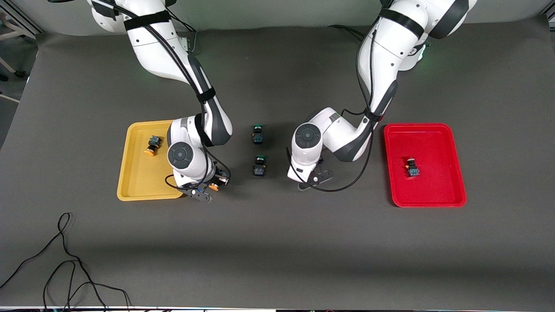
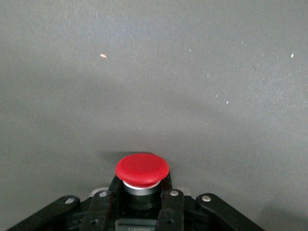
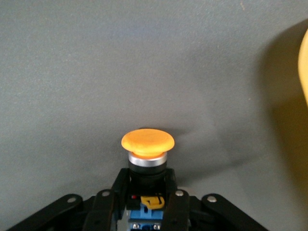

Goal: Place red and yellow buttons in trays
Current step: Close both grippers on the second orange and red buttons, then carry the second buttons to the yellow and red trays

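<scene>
My right gripper (image 1: 212,187) is shut on an orange-yellow capped button (image 3: 147,142), low over the mat beside the corner of the yellow tray (image 1: 134,184). Its fingers (image 3: 111,202) clamp the button's black-and-blue body. Another yellow button (image 1: 152,145) lies in the yellow tray. My left gripper (image 1: 310,181) is shut on a red capped button (image 2: 142,169), low over the mat between the green buttons and the red tray (image 1: 433,193). That button is hidden in the front view. A second red button (image 1: 412,167) lies in the red tray.
Two green capped buttons (image 1: 258,133) (image 1: 259,165) lie on the mat between the two grippers. The yellow tray's rim (image 3: 304,62) shows in the right wrist view. Loose black cables (image 1: 65,260) lie near the front camera at the right arm's end.
</scene>
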Available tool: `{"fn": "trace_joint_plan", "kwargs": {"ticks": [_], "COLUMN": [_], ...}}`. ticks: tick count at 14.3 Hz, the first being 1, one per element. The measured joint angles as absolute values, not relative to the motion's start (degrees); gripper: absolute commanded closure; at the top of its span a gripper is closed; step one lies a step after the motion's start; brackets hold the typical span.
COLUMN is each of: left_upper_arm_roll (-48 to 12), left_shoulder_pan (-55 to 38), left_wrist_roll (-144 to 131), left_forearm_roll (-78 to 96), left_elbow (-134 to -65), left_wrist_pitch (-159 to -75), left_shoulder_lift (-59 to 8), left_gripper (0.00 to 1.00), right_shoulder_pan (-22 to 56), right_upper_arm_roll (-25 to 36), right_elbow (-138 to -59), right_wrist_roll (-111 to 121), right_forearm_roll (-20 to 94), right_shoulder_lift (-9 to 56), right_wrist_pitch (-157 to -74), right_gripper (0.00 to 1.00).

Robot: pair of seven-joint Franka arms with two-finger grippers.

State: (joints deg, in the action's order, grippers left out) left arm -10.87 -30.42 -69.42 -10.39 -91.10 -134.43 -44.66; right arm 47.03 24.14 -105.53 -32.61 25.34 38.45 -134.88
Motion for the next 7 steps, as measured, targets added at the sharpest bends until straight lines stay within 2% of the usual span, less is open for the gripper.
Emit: {"fn": "trace_joint_plan", "kwargs": {"ticks": [2, 4, 7], "left_upper_arm_roll": [-10.6, -10.6, -10.7], "left_shoulder_pan": [-30.2, -29.5, -27.7], "left_wrist_roll": [-69.4, -69.0, -62.7], "left_forearm_roll": [-10.4, -10.3, -6.7], "left_elbow": [-90.4, -89.0, -87.2], "left_wrist_pitch": [-133.7, -129.6, -121.7], "left_shoulder_lift": [-44.3, -42.6, -36.8], "left_gripper": [0.9, 0.94, 0.96], "right_shoulder_pan": [47.0, 46.9, 46.7], "right_upper_arm_roll": [24.2, 25.3, 31.9], "right_elbow": [-105.5, -105.3, -103.8], "right_wrist_roll": [-32.3, -32.2, -28.4], "right_forearm_roll": [25.5, 25.6, 25.6], "right_shoulder_lift": [38.3, 37.2, 31.6], "right_wrist_pitch": [-134.8, -132.8, -123.7], "right_gripper": [0.92, 0.92, 0.91]}}
